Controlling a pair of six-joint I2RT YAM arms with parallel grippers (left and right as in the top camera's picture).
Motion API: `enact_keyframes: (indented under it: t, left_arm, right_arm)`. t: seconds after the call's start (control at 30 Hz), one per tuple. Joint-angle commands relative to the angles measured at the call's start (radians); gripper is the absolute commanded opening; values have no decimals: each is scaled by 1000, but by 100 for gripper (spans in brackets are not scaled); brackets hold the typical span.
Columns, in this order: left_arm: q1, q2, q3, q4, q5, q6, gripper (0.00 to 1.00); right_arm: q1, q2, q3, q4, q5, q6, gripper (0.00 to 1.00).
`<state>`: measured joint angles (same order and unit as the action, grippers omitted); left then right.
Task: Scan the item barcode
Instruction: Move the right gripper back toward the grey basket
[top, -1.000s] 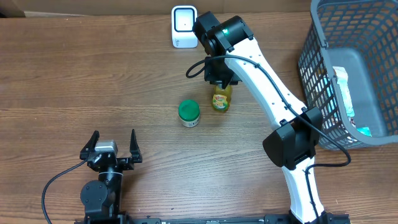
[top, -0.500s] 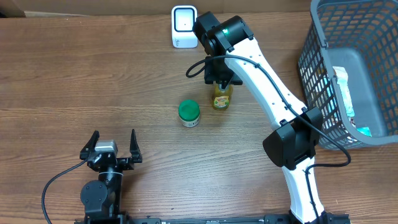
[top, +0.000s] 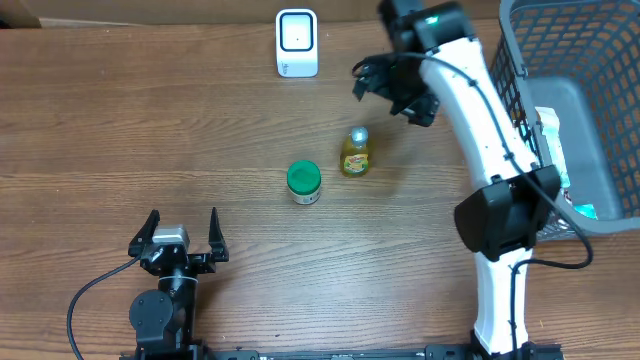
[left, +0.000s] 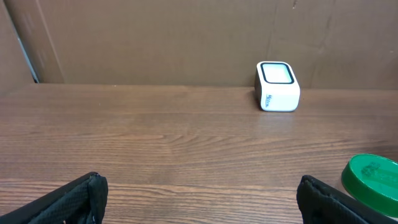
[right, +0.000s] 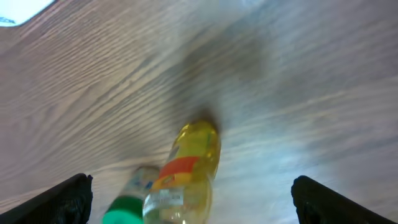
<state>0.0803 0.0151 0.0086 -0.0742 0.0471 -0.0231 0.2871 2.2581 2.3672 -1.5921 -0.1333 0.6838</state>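
Wood table (top: 150, 120) — green-capped jar (top: 304, 181) beside bottle (top: 355, 153) — scanner (top: 297, 42) behind.

The overhead camera is looking down at a slant from well above the tabletop (top: 150, 130), taking in both arms. The left wrist camera is sitting low over the wood, facing level and forward past the left gripper (left: 199, 208). The white scanner (left: 277, 86) is showing far ahead of that gripper and a little to its right, the green-lidded jar (left: 373, 177) nearer on its right. The right wrist camera is pointing steeply down, with the yellow bottle (right: 186, 171) showing blurred and close below the right gripper (right: 199, 202). The overhead view is sharing the scanner and jar with the left wrist view, and the bottle with the right.
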Motion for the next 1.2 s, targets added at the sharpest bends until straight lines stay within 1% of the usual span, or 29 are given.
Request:
enact_keyframes:
  t: [0.0,0.17,0.27,0.33,0.5,0.67,0.97,1.17]
  left_arm:
    - [5,-10,-4,-1,-5,1,100]
    - [5,-10,-4,-1,-5,1,100]
    - [5,-10,-4,-1,-5,1,100]
    - [5,-10,-4,-1,-5,1,100]
    - [5,-10,-4,-1,-5,1,100]
    - [5,-10,-4,-1,-5,1,100]
    - [5,-10,-4,-1,-5,1,99]
    - [5,-10,-4,-1,-5,1,100]
  right_arm:
    - [-28,-54,3,-16,-193,28,100]
    - [-52,-61,4,-42,-259,14,100]
    - [-60,-96,27,-64,-256,-3,100]
    - [-60,-138,49,-71,-240,-18,100]
    - [-52,-270,63,-84,-227,-115,100]
    - [-58,-352,63,-86,-216,-116,100]
    - [-60,-360,48,-101,-181,-115,100]
    - [-60,-351,40,-101,-132,-70,100]
